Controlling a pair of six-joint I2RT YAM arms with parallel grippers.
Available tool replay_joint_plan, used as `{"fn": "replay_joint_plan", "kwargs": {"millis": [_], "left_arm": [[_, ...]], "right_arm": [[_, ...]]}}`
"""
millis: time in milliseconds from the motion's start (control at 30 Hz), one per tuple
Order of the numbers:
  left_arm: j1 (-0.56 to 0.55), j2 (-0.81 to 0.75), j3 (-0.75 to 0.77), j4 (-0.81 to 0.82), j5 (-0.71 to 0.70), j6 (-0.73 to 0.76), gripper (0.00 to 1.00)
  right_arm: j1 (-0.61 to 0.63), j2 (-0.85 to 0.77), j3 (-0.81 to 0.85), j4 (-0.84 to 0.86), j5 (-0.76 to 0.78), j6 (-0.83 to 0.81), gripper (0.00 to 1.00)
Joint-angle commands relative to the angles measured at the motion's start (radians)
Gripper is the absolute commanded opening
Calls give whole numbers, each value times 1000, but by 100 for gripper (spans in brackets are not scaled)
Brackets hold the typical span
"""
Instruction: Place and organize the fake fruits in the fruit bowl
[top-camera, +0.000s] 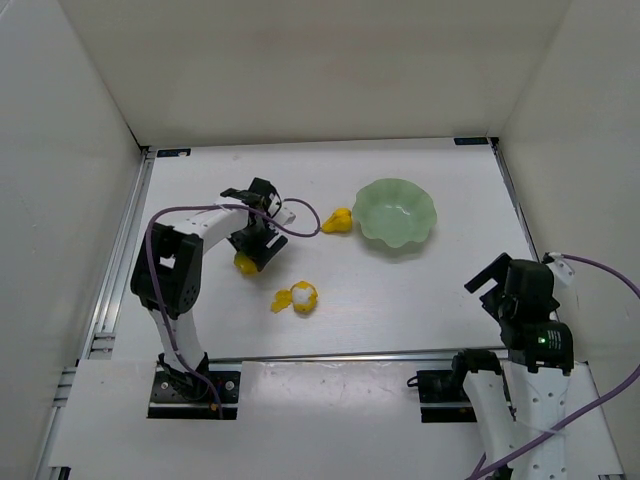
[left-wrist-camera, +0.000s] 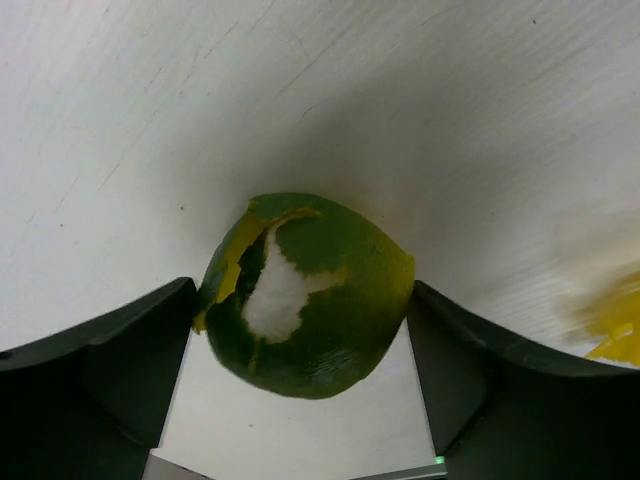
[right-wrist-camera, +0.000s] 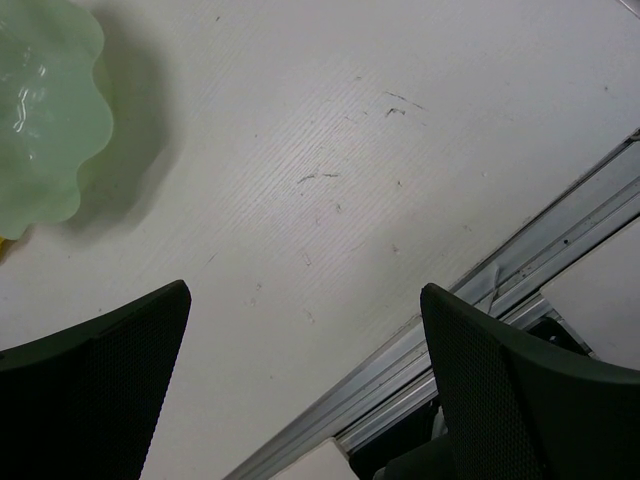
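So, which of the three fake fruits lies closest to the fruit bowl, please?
The yellow pear, just beside the fruit bowl; the green-yellow fruit and the white-patched fruit lie farther away.

One yellow pear (top-camera: 340, 220), one green-yellow round fruit (left-wrist-camera: 305, 295), one white-patched yellow round fruit (top-camera: 298, 297): three fruits in all. One scalloped green bowl (top-camera: 396, 215).

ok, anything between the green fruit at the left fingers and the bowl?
Yes: the yellow pear lies just left of the fruit bowl, near the straight line from the green fruit between the left fingers. Nothing else visible.
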Motion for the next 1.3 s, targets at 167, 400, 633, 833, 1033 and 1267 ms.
{"fn": "replay_joint_plan", "kwargs": {"millis": [167, 400, 633, 833, 1033, 1267], "left_arm": [[16, -38, 12, -25, 8, 9, 32], [-57, -4, 350, -176, 18, -29, 28], [-257, 287, 910, -72, -38, 1, 31], [-398, 443, 1071, 185, 33, 50, 37], [-458, 568, 1186, 264, 74, 40, 68], [-476, 502, 1137, 275, -17, 37, 100]], "right_arm": [[2, 43, 1, 38, -4, -24, 100], [2, 64, 3, 67, -59, -43, 100], [2, 124, 15, 103, -99, -61, 100], [2, 176, 53, 81, -87, -61, 100], [2, 186, 76, 95, -171, -112, 100], [42, 230, 17, 172, -277, -182, 100]]}}
